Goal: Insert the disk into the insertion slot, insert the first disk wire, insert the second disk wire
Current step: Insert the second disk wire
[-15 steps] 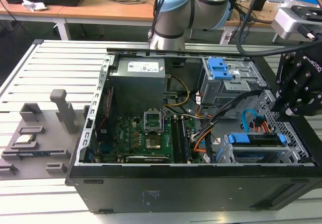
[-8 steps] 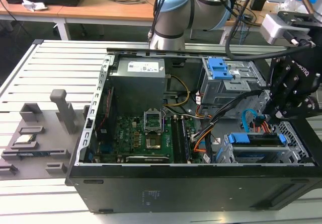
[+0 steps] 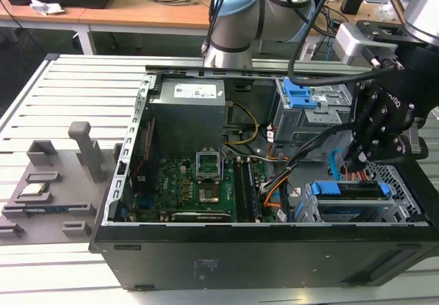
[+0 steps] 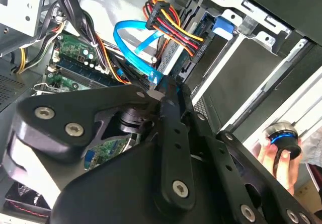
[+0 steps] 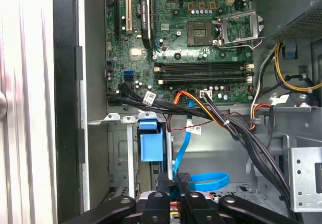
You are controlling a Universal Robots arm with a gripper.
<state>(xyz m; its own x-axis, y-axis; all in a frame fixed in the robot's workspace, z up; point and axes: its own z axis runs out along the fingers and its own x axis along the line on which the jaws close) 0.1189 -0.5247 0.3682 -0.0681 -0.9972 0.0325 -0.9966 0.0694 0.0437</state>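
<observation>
Ribbed tabletop point(image 3: 62, 86) carries an open case point(image 3: 206, 250). At its 3 o'clock end, the tool point(image 3: 358, 155) pinches a blue wire point(image 4: 132, 43) behind the disk point(image 3: 350, 190), already seated in the slot point(image 3: 394, 212).

Slatted alu bench point(image 3: 82, 86), wooden desks point(image 3: 137, 14) behind

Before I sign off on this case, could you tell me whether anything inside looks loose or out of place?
The flat bright blue data cable loops free in mid-air beside the blue-framed silver disk in the low grey sheet-metal cage. The black gripper is shut on its connector end; otherwise nothing stands out.
</observation>
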